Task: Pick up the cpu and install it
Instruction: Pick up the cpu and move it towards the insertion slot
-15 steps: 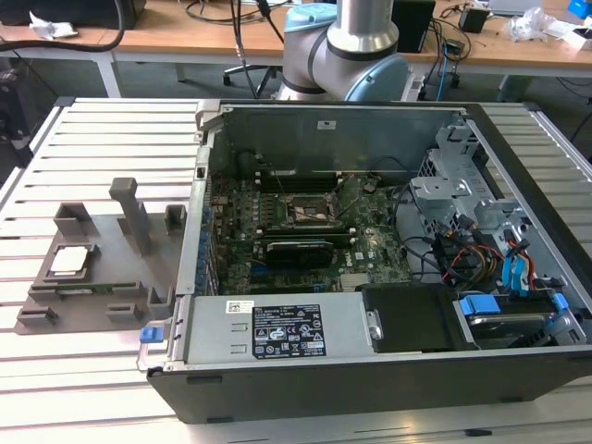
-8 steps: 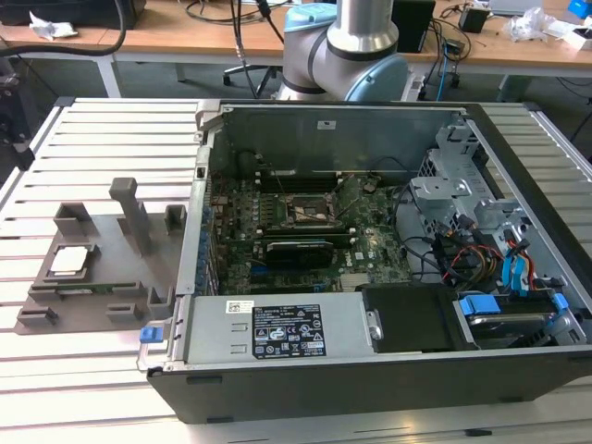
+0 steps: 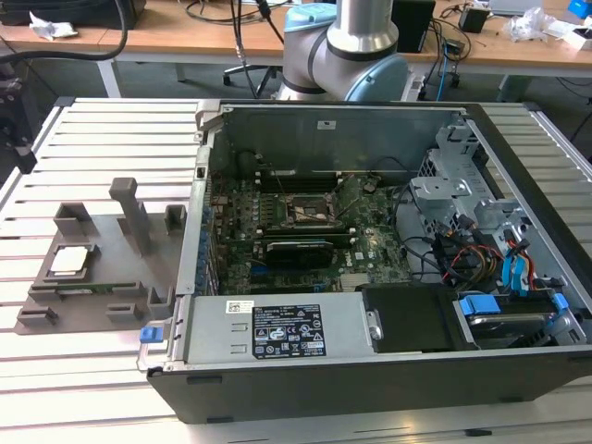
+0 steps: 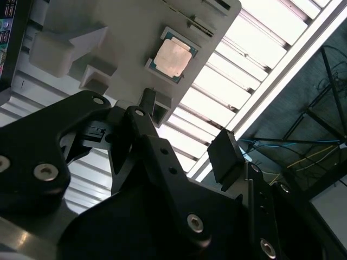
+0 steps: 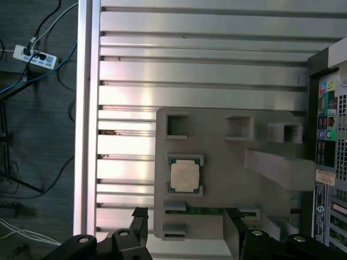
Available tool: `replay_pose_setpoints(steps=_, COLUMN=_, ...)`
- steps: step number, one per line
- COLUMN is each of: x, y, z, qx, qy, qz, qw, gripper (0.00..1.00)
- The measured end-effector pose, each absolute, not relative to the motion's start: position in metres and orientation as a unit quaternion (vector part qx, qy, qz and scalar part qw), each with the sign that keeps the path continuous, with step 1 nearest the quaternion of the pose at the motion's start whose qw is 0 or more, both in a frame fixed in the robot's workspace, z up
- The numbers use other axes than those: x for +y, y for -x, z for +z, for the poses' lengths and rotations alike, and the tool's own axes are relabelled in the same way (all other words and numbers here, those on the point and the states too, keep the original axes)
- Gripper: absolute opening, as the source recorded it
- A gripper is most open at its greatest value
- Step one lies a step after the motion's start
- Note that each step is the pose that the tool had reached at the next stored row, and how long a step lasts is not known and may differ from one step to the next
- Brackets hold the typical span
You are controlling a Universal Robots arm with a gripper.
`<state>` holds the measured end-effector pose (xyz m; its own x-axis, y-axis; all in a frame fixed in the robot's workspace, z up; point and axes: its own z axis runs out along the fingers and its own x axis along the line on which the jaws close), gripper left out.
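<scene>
Slatted metal table; open computer case at the exterior view's right, grey tray beside it, arm cut off behind. The cpu lies flat in the tray's recess. Gripper hangs well clear of it, fingers apart, nothing between them, partly cut off in the first wrist view.

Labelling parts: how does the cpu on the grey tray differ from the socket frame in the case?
The cpu is pale and silvery; the socket frame is dark. The cpu lies on the tray outside the case; the socket frame sits on the board inside it. Both are square.
</scene>
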<state>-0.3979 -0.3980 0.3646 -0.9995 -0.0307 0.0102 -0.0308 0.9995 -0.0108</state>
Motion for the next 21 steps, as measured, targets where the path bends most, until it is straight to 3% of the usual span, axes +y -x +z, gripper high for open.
replay_pose_setpoints(steps=21, x=-0.398, y=0.398, z=0.354, qx=-1.0, qy=-0.015, qz=0.006, qw=0.005, gripper=0.66)
